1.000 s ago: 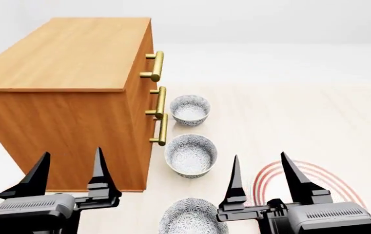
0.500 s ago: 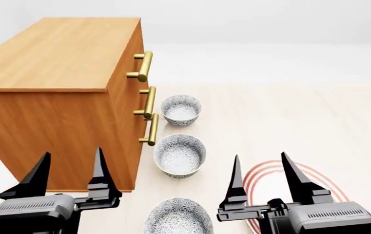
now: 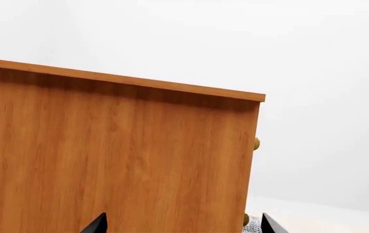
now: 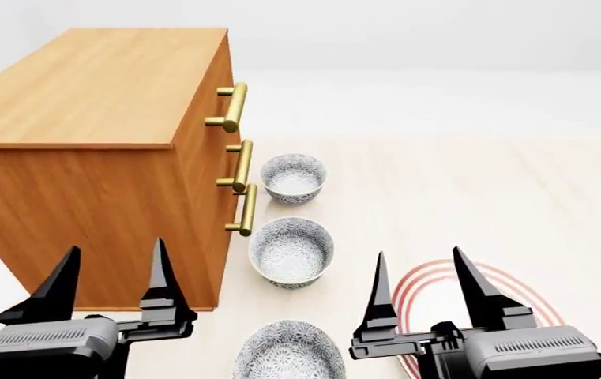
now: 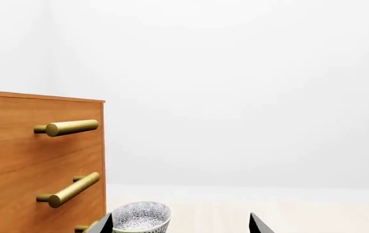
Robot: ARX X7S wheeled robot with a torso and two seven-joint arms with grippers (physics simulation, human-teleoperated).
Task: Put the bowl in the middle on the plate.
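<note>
Head view, left to right: left gripper (image 4: 110, 272) low in frame, jaws spread wide, nothing between them, hanging in front of the cabinet's near side. Wooden cabinet (image 4: 100, 150) fills the left half, three brass bar handles (image 4: 239, 166) on its right face (drawer seams not clear from here). Just right of the handles, three speckled bowls in a line running away from the robot on the pale floor (image 4: 458, 181): far bowl (image 4: 294, 177), then the bowl (image 4: 291, 251) in the middle, upright and empty, then near bowl (image 4: 287, 351), cut off by the frame edge. Middle bowl sits apart from both neighbours, close beside the cabinet's lowest handle but not touching as far as I can tell. Right gripper (image 4: 418, 272) also released, fingers well apart, empty, hovering near-right of the middle bowl. The plate (image 4: 511, 288) with red rings lies flat behind and under that gripper, mostly hidden by it, well right of the bowl line; nothing on the visible part. Left wrist view: mostly cabinet side panel (image 3: 113, 160), two fingertips (image 3: 97, 224) at the frame edge, sliver of a bowl past the cabinet corner. Right wrist view: cabinet front with handles (image 5: 74, 127), one speckled bowl (image 5: 141, 216) beside the fingertips (image 5: 257, 225) (can't tell which of the three).
</note>
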